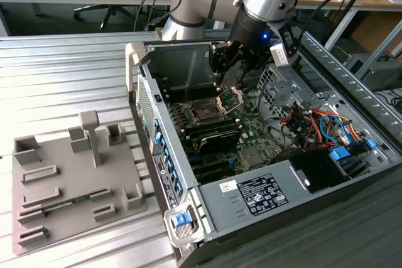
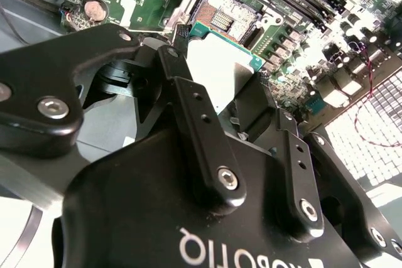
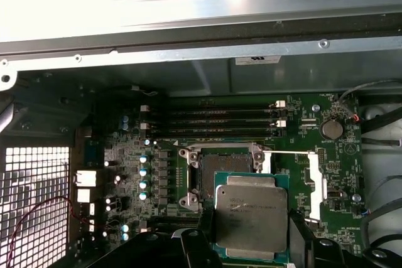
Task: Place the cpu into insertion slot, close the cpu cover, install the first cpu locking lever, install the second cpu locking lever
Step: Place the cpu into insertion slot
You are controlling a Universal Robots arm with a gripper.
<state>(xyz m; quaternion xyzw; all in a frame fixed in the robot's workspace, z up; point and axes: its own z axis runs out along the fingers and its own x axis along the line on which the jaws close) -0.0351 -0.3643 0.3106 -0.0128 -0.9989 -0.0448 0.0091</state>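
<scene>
The cpu (image 3: 251, 216) hangs in my grip just above the board, overlapping one side of the insertion slot (image 3: 207, 177) and not yet seated.

I have the gripper (image 2: 217, 89) clenched on the chip by 2 opposite edges, with the fingers (image 2: 188, 101) clear of its face. That way the dull metal top faces up and the underside is free to meet the socket. In the first wrist view the chip sits off to 1 side of the dark centre, not square over it. The cpu cover (image 1: 230, 97) looks swung open beside the socket, though I can't be sure from the exterior view. If so, the opening is bare. Room is tight sideways: the memory slots (image 3: 213, 120) run along 1 edge of the socket, and the case wall (image 1: 182, 61) stands beyond. The space above is open.
</scene>
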